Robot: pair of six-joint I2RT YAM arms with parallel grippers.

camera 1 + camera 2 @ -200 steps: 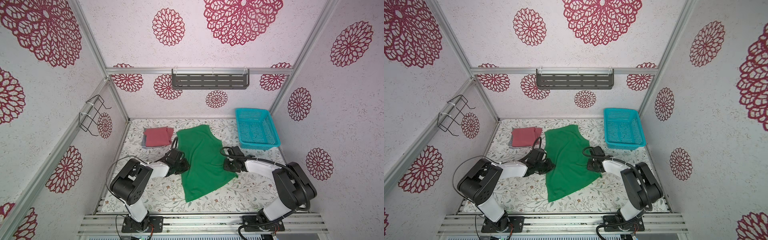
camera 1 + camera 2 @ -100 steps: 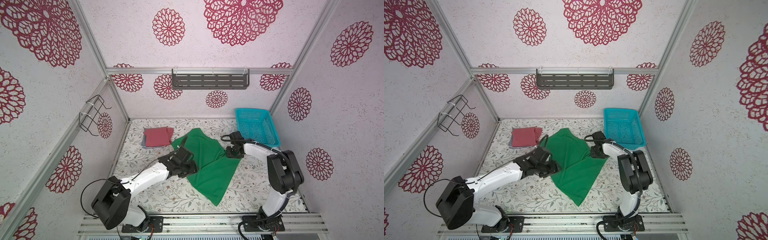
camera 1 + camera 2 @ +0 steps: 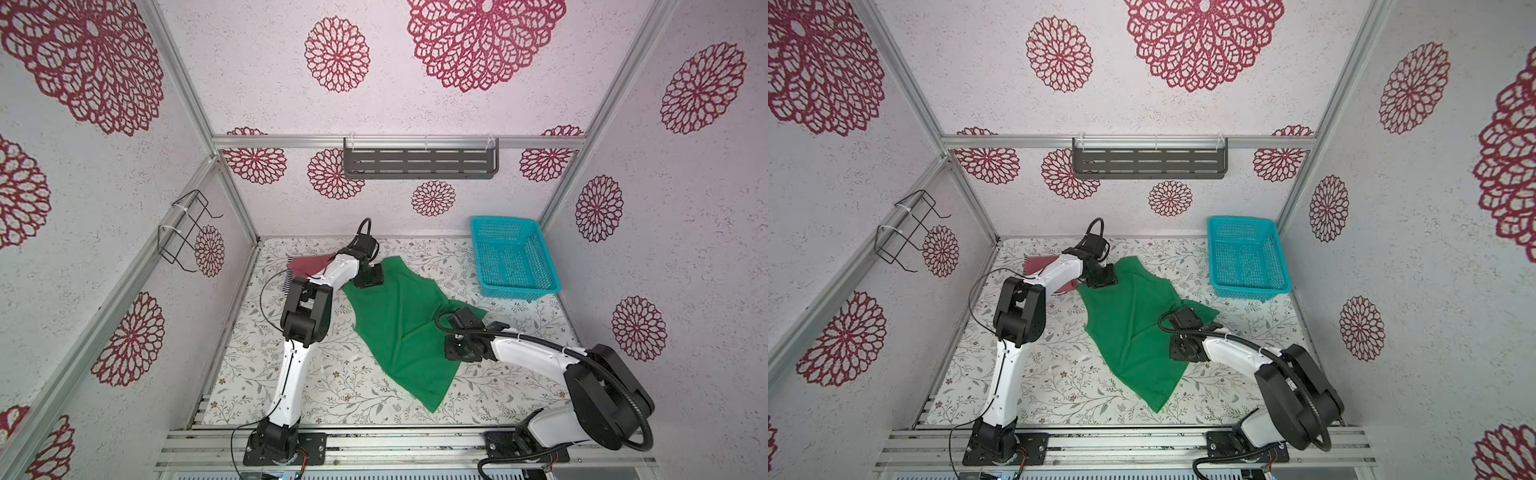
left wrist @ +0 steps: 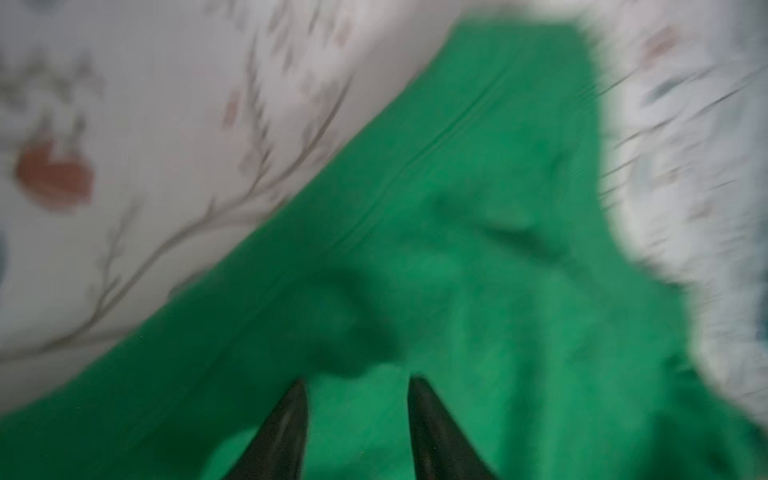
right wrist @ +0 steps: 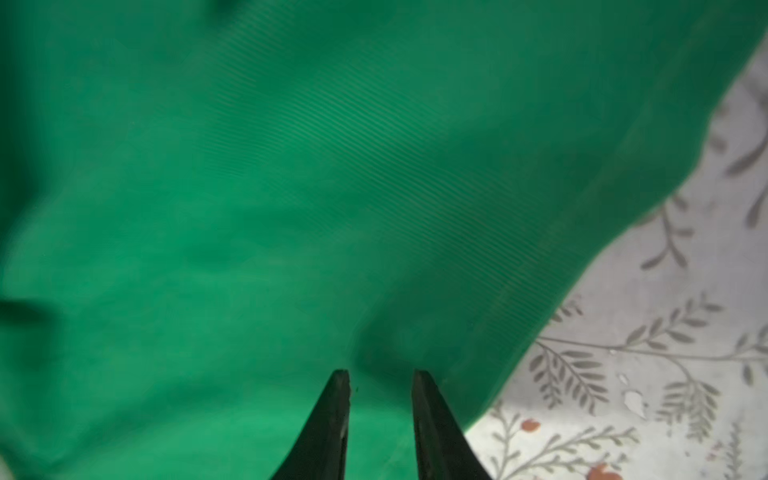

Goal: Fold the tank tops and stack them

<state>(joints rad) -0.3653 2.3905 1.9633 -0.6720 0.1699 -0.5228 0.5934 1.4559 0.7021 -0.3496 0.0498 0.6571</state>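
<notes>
Green top (image 3: 395,324): light, limp, likely sags; pinch edges. Left tool (image 4: 356,380), 11 o'clock shoulder, part-open, empty; right tool (image 5: 379,372), 3 o'clock, narrow, empty.

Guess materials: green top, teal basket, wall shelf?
Green top: soft knit cloth, matte; fine ribbing and wrinkles show. Teal basket: likely moulded plastic, slight sheen; rigid open-mesh walls. Wall shelf: probably painted metal, dark grey, slotted; can't confirm.
</notes>
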